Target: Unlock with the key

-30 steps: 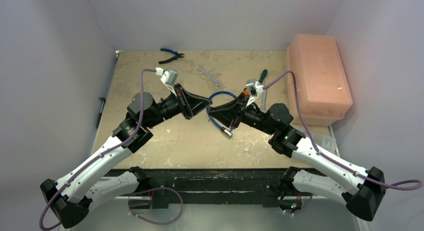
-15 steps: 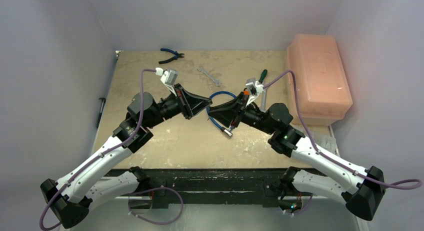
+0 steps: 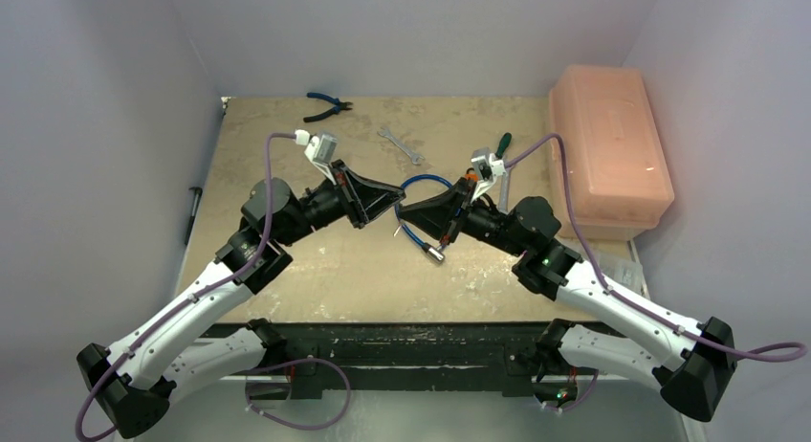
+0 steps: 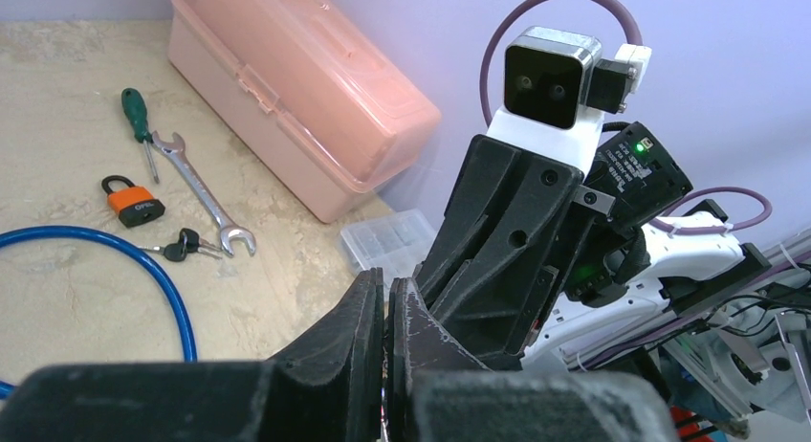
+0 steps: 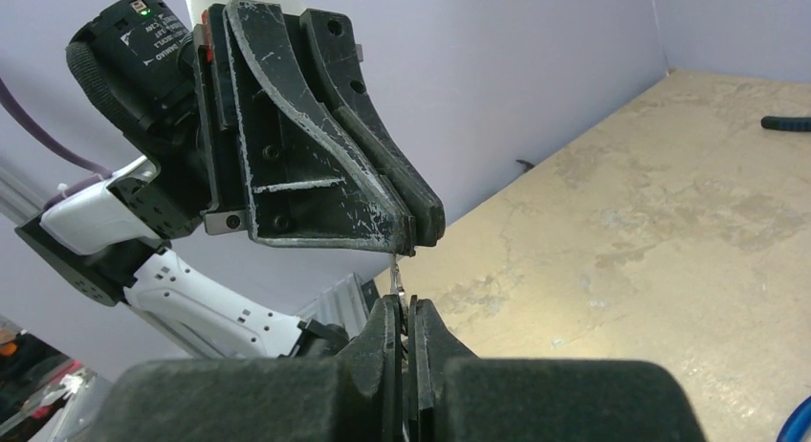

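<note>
Above the counter's middle, the left pincer (image 4: 385, 310), fingers pressed together, is met tip to tip by the right pincer (image 5: 403, 320), which is closed on a thin silvery strip (image 5: 399, 275) too small to be identified. Right of middle, an orange padlock (image 4: 134, 201) and keys (image 4: 182, 244) are flanked by a blue cable (image 3: 426, 179) and a wrench (image 4: 203, 195), and are largely hidden from above by the right arm. A pink toolbox (image 4: 296, 88) is set along the right edge.
</note>
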You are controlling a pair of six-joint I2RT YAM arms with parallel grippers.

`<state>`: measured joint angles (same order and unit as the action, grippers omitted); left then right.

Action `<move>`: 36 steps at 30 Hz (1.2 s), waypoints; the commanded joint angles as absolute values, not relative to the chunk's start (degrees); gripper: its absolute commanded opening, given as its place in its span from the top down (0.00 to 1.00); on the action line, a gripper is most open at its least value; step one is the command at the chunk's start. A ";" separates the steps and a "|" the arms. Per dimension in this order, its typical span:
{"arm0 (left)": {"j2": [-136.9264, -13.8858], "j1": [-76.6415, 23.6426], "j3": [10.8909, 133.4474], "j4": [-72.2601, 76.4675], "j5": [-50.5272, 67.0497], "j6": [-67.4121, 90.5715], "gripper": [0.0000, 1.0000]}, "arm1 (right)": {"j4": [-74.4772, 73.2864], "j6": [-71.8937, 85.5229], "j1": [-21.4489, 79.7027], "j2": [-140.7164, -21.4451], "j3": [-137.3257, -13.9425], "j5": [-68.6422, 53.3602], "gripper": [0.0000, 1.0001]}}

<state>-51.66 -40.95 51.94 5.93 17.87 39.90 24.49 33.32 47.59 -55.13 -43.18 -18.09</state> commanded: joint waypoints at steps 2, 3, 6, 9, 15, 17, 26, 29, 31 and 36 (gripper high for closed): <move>-51.15 -41.04 51.47 7.83 17.89 40.09 1.00 | 27.51 33.46 47.72 -54.25 -45.27 -19.04 1.00; -51.15 -41.04 51.39 7.63 17.73 40.15 1.00 | 27.44 33.48 47.72 -54.04 -45.12 -18.99 1.00; -51.32 -41.12 51.44 6.84 16.83 40.19 0.95 | 27.05 33.48 47.73 -53.35 -44.72 -18.52 1.00; -51.65 -41.13 51.96 4.60 15.55 39.66 0.69 | 25.86 33.48 47.72 -52.32 -43.80 -17.13 1.00; -50.97 -41.05 53.11 -3.21 8.54 38.36 0.24 | 23.47 35.02 47.72 -49.62 -40.82 -13.32 1.00; -50.17 -41.07 53.26 -5.18 4.98 37.95 0.16 | 22.59 35.59 47.72 -48.53 -39.71 -11.99 1.00; -50.19 -41.06 53.55 -13.08 -6.20 37.55 0.07 | 11.45 38.49 47.72 -42.68 -36.67 -0.61 1.00; -51.70 -41.09 52.87 -15.44 -10.27 38.66 0.09 | 5.84 39.22 47.72 -41.23 -37.05 2.25 1.00; -53.60 -41.05 52.91 -18.28 -12.61 40.06 0.10 | -1.13 40.91 47.72 -40.62 -38.33 6.77 1.00; -61.99 -41.04 56.19 -26.93 -14.74 46.61 0.15 | -14.97 42.91 47.43 -40.66 -41.71 11.49 1.00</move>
